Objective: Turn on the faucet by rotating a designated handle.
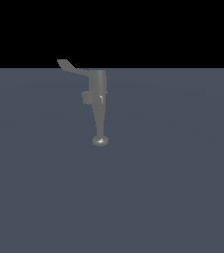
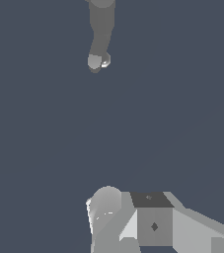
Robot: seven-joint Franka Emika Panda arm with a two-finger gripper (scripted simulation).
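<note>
Item 1, faucet (image 1: 99, 106): small grey metallic fixture, standing in the upper middle of the exterior view on a flat slate-blue bench (image 1: 172, 188). Cylindrical upper body, tapering downward to a small round disc end that rests on the surface. A boxy side block juts from the body toward the exterior view's left, about midway up. In the wrist view the faucet (image 2: 101, 34) shows at the upper middle of the frame, cut off by the frame's edge, with only the tapered part and its rounded end visible.

Item 2, handle (image 1: 70, 66): thin curved grey lever with a flattened paddle tip, attached at the faucet's top and reaching toward the exterior view's left, its tip rising slightly against the black background. Not seen in the wrist view.

Item 3, tool (image 2: 133, 222): light grey and white blocky parts at the lower middle of the wrist view, well apart from the faucet, with nothing seen in its hold. How far open it is cannot be told, as the fingers are not clearly made out. Not seen in the exterior view.

Containers: none shown.
</note>
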